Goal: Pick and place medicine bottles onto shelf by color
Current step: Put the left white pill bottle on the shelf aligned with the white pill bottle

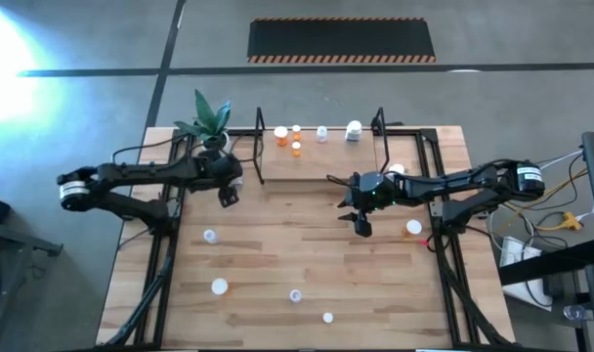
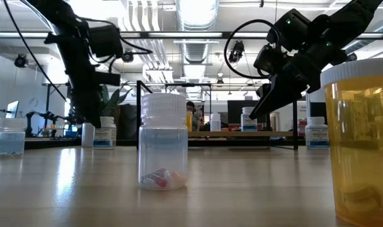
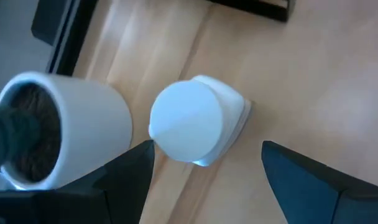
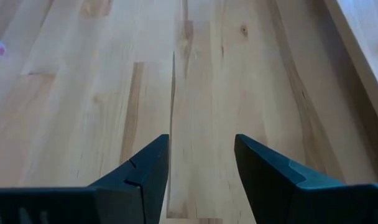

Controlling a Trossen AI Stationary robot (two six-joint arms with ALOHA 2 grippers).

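My left gripper hovers open at the table's far left, next to the white plant pot. A white bottle with a white cap stands on the table just beyond its fingertips, in line with the gap and untouched. My right gripper hangs open over bare wood in front of the shelf, with nothing between its fingers. Orange bottles, a clear bottle and a white bottle stand on the shelf. Other bottles stand scattered on the table.
An orange bottle stands right of my right gripper, and a white one by the shelf's right end. The potted plant stands at the shelf's left end. A clear bottle holding pills stands near the front edge.
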